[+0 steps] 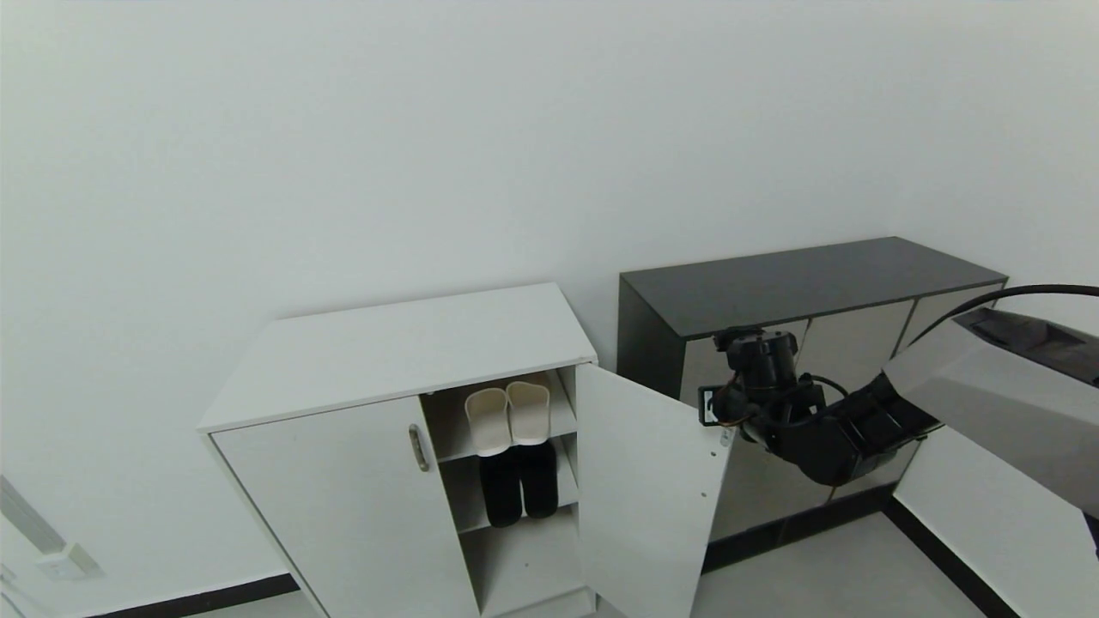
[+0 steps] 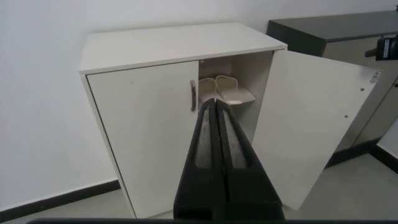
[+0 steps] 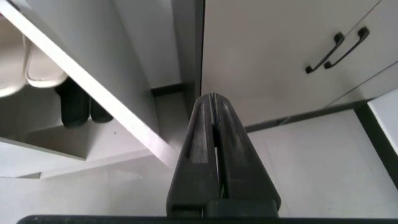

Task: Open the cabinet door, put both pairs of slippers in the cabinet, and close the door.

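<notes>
A dark-topped sideboard (image 1: 816, 279) is standing against the white wall (image 1: 343, 129), its pale doors carrying two dark handles (image 3: 324, 55) side by side, while black skirting (image 1: 215, 594) is running along the wall's foot, meeting the pale floor (image 1: 816, 575).

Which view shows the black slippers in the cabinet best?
Head view: the black pair of slippers shows whole on the white cabinet's shelf below the cream pair. The right wrist view catches part of them past the open door; in the left wrist view the left pincer hides them.
</notes>
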Motion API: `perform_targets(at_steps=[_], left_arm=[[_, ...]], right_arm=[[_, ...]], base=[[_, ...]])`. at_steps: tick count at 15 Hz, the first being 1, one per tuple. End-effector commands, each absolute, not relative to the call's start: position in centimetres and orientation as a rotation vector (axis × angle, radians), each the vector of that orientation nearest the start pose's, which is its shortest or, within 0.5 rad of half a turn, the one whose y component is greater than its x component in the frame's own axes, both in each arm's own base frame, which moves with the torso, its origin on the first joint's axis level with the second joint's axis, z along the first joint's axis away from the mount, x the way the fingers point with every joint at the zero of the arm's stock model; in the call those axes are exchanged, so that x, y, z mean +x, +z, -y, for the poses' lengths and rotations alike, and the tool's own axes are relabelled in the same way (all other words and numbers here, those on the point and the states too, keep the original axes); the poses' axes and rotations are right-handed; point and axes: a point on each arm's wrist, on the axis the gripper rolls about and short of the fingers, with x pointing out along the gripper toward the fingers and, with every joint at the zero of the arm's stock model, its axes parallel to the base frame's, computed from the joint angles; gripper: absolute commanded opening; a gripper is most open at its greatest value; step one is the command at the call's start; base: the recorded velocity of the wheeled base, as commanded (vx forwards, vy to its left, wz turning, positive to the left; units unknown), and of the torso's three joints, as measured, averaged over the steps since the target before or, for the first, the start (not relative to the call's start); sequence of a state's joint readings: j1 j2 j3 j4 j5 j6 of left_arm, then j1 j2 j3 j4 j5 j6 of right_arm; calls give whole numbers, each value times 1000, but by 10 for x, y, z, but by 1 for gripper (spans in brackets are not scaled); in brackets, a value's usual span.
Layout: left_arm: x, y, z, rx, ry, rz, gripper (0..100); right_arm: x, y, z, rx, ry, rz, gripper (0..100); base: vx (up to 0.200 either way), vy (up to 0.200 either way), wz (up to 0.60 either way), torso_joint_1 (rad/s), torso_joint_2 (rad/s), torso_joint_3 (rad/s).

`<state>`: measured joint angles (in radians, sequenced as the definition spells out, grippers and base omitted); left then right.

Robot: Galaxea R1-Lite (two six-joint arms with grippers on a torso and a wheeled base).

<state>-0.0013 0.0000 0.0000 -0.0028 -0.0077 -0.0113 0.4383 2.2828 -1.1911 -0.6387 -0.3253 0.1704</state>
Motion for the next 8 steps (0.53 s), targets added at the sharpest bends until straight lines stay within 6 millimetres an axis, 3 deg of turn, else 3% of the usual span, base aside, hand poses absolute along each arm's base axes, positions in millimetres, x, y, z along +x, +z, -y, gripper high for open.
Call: perform_targets(at_steps=[1, 4, 8], left_arm=[[-23, 76, 0, -12, -9, 3, 0], [-23, 76, 0, -12, -9, 3, 0], [-23, 76, 0, -12, -9, 3, 0]], right_arm=[[394, 58, -181, -10, 81, -445, 0], [387, 57, -188, -20, 101, -455, 0], [352, 66, -215, -49, 191, -464, 0]], base=[[0, 0, 0, 0, 0, 0], [0, 0, 0, 0, 0, 0], [0, 0, 0, 0, 0, 0]])
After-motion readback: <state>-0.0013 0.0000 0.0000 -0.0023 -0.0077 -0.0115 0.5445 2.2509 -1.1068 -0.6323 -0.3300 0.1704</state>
